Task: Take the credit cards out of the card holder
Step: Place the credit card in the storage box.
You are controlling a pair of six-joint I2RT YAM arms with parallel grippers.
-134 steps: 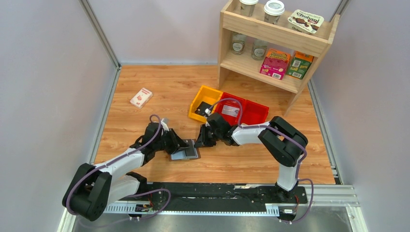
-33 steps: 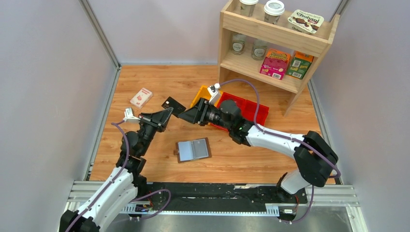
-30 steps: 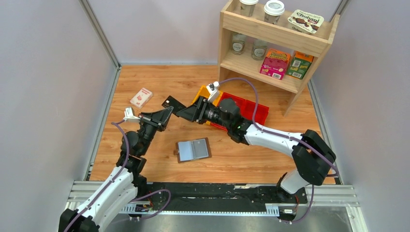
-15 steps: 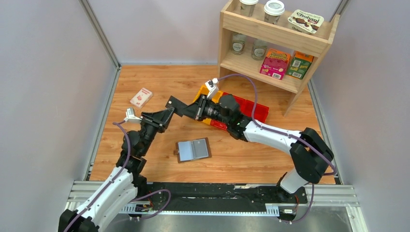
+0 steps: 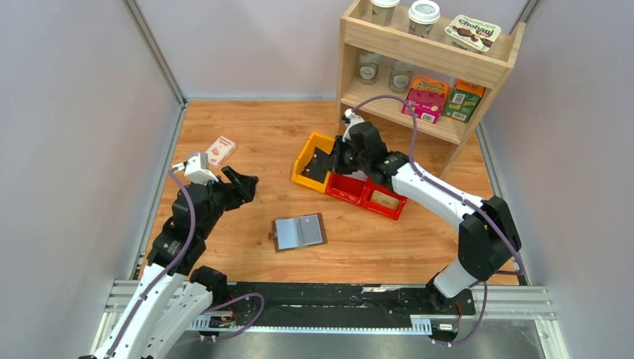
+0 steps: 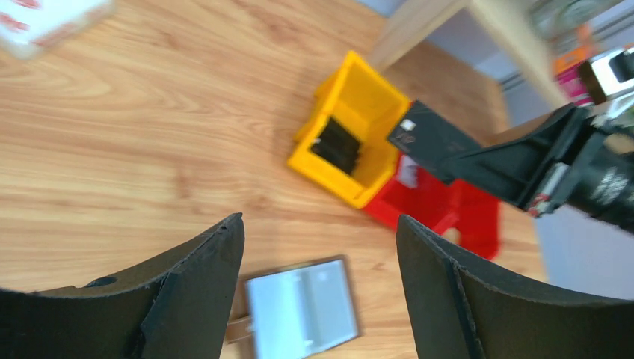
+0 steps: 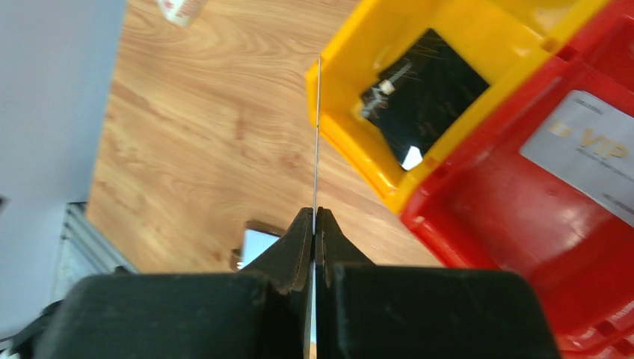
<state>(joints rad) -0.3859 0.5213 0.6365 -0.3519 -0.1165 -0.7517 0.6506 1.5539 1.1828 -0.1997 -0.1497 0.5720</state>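
The card holder [image 5: 298, 232] lies open and flat on the wooden table, grey-blue panels up; it also shows in the left wrist view [image 6: 299, 310] and the right wrist view [image 7: 258, 239]. My left gripper [image 5: 243, 183] [image 6: 318, 221] hangs open and empty above the table, left of the holder. Over the yellow bin [image 5: 308, 166], my right gripper [image 5: 336, 158] [image 7: 315, 213] is shut on a black credit card [image 6: 434, 138], seen edge-on as a thin line [image 7: 316, 134]. Another black card [image 7: 422, 93] lies inside that bin.
Red bins [image 5: 366, 193] adjoin the yellow one; one holds a white VIP card [image 7: 591, 153]. A white-and-red small box [image 5: 219, 149] lies at the back left. A wooden shelf [image 5: 426, 56] with jars and cartons stands at the back right.
The left gripper let go of the black card, opened wide and drew back left. The right gripper closed on the card and carried it right, over the yellow bin. The red bins now sit nearer.
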